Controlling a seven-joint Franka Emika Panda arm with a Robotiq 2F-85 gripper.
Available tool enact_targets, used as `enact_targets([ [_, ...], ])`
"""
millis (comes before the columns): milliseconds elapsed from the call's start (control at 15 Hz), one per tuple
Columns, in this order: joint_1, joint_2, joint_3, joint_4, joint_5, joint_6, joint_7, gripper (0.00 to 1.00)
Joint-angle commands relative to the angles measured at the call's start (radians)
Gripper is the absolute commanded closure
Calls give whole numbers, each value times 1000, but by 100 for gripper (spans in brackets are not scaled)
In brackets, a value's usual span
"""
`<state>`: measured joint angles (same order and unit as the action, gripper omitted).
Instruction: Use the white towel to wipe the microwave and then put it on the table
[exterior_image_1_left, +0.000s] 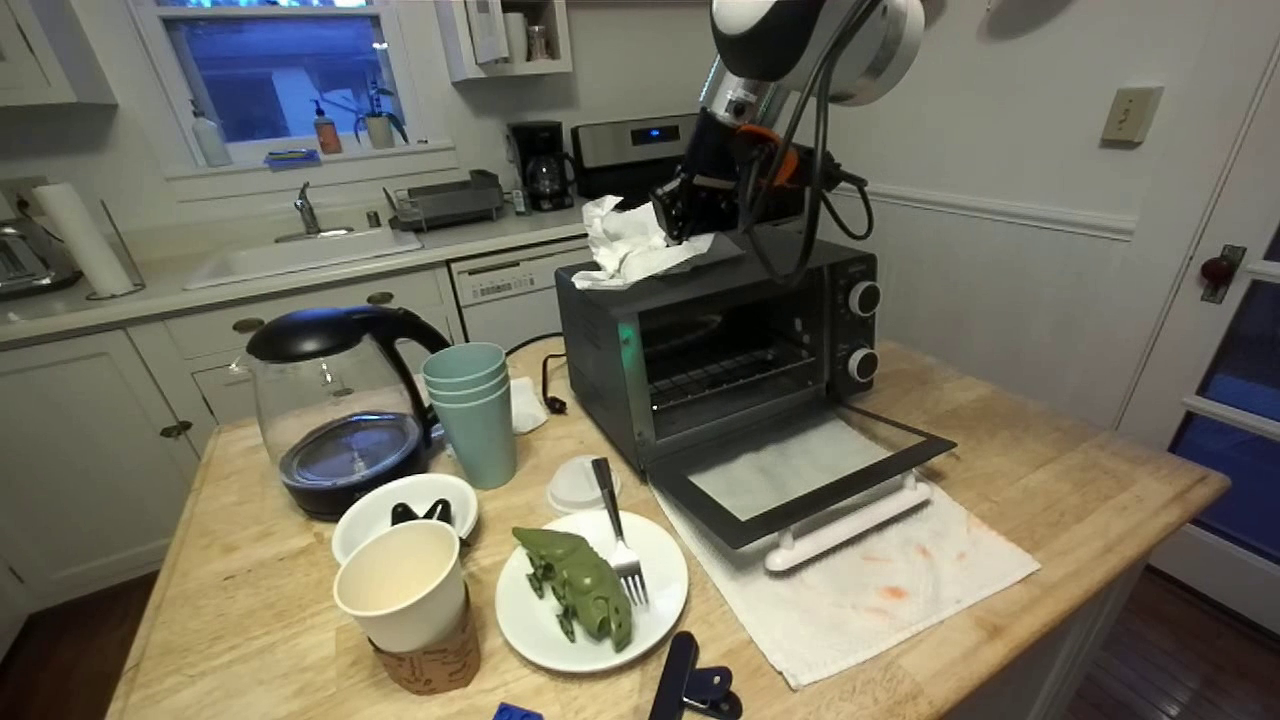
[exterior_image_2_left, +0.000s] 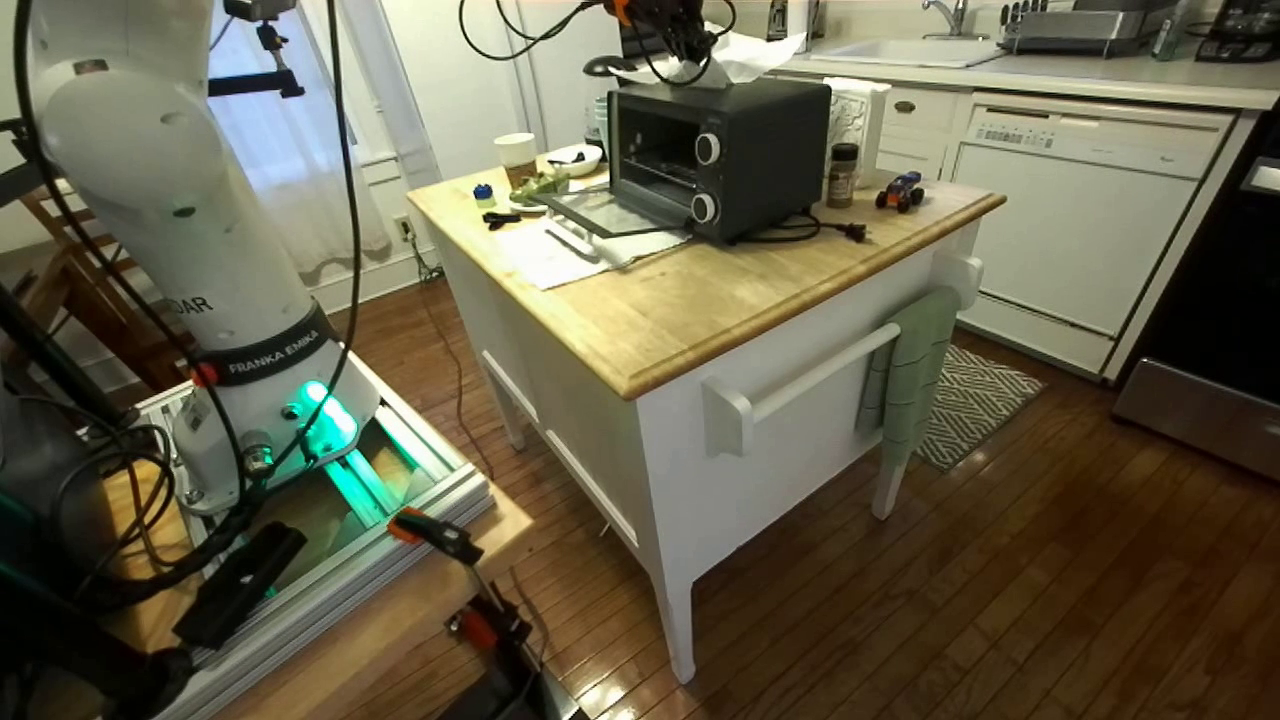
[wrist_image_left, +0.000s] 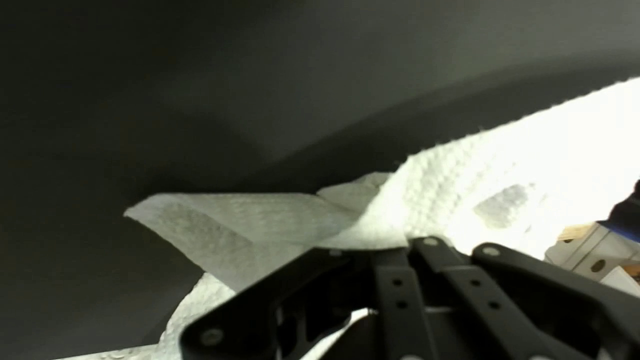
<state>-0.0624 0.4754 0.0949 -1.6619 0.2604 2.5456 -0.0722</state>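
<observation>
The white towel (exterior_image_1_left: 628, 245), a crumpled paper-like sheet, lies on top of the dark toaster oven (exterior_image_1_left: 600, 365), toward its left side. My gripper (exterior_image_1_left: 675, 222) points down at the oven top and is shut on the towel. In an exterior view the towel (exterior_image_2_left: 750, 60) spreads out under the gripper above the oven (exterior_image_2_left: 775, 150). In the wrist view the fingers (wrist_image_left: 411, 246) are close together with the towel (wrist_image_left: 280, 220) bunched at their tips. The fingertips themselves are hidden by the towel. The wooden table (exterior_image_1_left: 1060, 440) holds the oven.
The oven's glass door (exterior_image_1_left: 800, 470) hangs open over another white sheet (exterior_image_1_left: 900, 610) with orange stains. A kettle (exterior_image_1_left: 340, 400), stacked cups (exterior_image_1_left: 475, 430), paper cup (exterior_image_1_left: 405, 590), bowl (exterior_image_1_left: 360, 515) and plate (exterior_image_1_left: 540, 640) stand beside it. A spice jar (exterior_image_2_left: 842, 175) and toy truck (exterior_image_2_left: 901, 191) stand behind.
</observation>
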Motion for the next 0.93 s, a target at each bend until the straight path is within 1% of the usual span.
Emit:
enact_targets([
  [0, -79, 74, 117, 84, 162, -55, -158, 99],
  [133, -103, 97, 162, 112, 235, -99, -225, 99],
  [467, -121, 125, 217, 152, 350, -208, -334, 99],
  [533, -124, 129, 224, 161, 376, -246, -351, 99],
  [733, -109, 114, 216, 149, 426, -316, -389, 99],
  [867, -87, 86, 187, 129, 413, -319, -374, 99],
])
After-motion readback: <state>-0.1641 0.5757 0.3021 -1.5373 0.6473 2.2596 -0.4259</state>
